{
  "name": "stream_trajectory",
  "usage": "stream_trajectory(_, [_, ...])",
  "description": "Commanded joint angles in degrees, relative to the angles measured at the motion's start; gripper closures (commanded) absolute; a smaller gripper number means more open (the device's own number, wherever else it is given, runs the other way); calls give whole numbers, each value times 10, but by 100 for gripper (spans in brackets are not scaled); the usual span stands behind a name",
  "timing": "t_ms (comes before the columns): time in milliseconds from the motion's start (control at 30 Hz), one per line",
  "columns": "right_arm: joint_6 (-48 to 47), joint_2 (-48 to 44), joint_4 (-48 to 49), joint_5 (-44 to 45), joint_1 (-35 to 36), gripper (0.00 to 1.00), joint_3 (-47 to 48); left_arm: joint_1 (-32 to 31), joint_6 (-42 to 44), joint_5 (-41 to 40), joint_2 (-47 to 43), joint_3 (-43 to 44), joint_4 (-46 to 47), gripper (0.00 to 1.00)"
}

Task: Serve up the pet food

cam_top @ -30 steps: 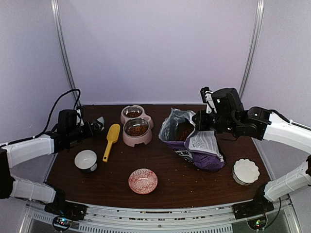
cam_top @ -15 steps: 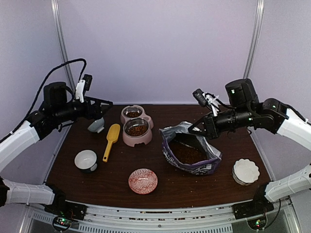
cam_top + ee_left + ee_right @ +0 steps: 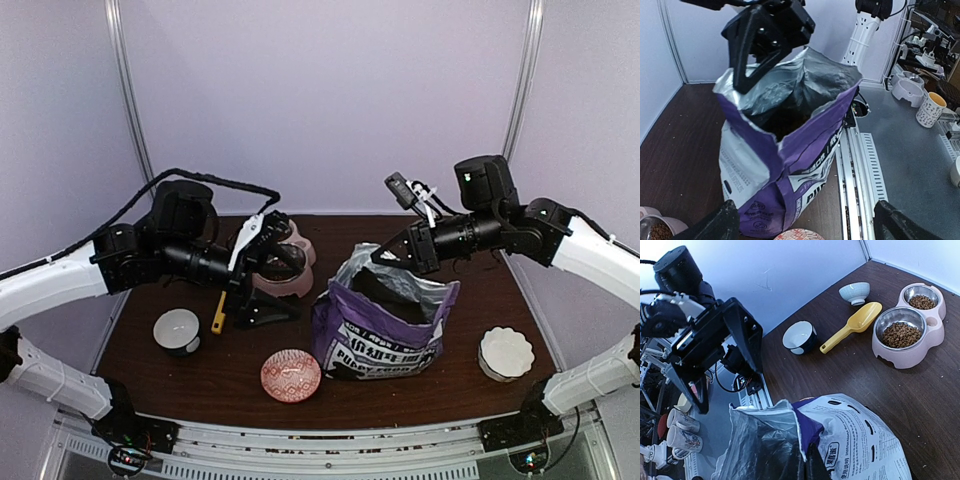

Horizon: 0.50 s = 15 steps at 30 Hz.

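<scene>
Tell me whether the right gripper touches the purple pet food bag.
Touching. The left wrist view shows the right gripper pinching the silver-lined rim of the purple foil pet food bag.

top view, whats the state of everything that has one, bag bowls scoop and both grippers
purple bag: upright, top open
right gripper: jaws shut on bag rim
left gripper: jaws wide open, empty
pink feeder: both cups hold kibble
yellow scoop: lying flat, empty
red dish: empty
white dish: empty
dark cup: upright, empty
</scene>
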Motion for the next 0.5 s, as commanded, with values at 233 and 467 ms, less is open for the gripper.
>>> stream_trajectory(233, [2,30,70,-27,-6,100,21,-35,7,-96,90,78,42,2])
stream_trajectory(467, [10,22,75,-8,-16,100,17,-52,-15,-51,149,106,38,3])
